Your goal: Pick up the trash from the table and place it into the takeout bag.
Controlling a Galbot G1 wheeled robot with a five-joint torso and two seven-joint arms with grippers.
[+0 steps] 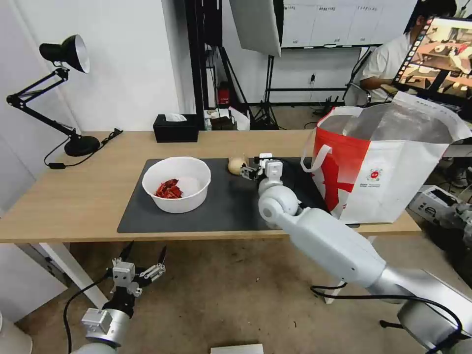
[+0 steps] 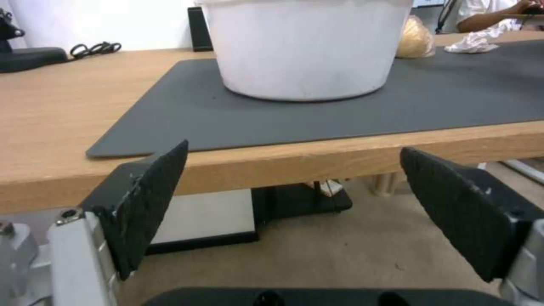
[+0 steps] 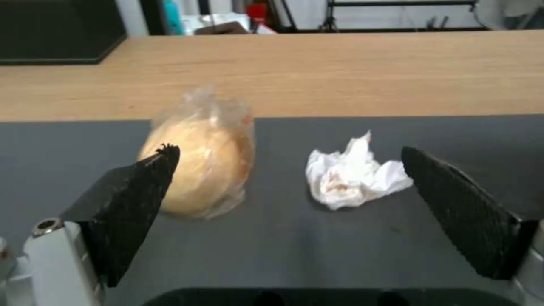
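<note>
Two grippers are ours to report: our right gripper (image 3: 283, 187) hangs low over the dark grey mat (image 1: 221, 206) with its jaws spread wide and nothing between them, and ahead of it lie a yellowish lump wrapped in clear plastic (image 3: 201, 163) and a crumpled white tissue (image 3: 351, 174), side by side but apart. Farther left on the same mat stands the white bowl (image 1: 177, 184) with red scraps (image 1: 168, 190) inside. To our right, the takeout bag (image 1: 388, 167) stands upright at the end of the desk (image 1: 73, 196), its mouth open and its foil lining showing. Our left gripper (image 1: 140, 260) waits in front of the desk's front edge, jaws also wide and empty, facing the bowl's wall from about level with the top of the desk. Behind the mat, a black tissue box (image 1: 175, 128) sits near the far edge, and a black lamp (image 1: 64, 93) stands at our left.
</note>
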